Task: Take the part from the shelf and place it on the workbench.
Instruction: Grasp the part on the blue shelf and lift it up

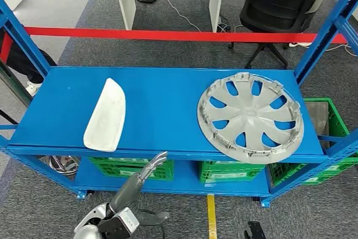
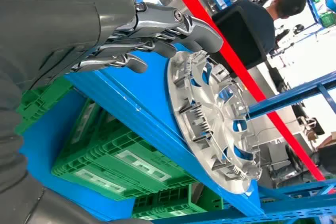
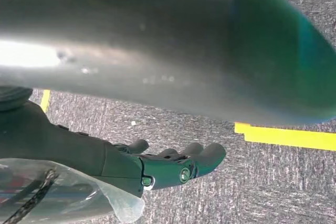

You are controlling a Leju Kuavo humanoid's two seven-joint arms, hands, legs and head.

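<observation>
Judging by what lies on the blue shelf (image 1: pixel 169 104), I reckon the task has barely begun. My left hand (image 1: pixel 145 173) hovers just before the shelf's front edge, fingers apart, holding nothing. The white part (image 1: pixel 106 116) and the hubcap (image 1: pixel 250 117) both rest on the shelf, untouched. My right hand (image 3: pixel 158 163) hangs above the floor, seemingly empty, fingers loosely spread.

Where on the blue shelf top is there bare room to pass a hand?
The widest bare patch of the shelf lies between the white cover and the hubcap. A narrow strip runs along the back edge behind the white cover only. The right end is crowded: the hubcap overhangs the front edge. The left hand hovers empty below the middle patch.
</observation>
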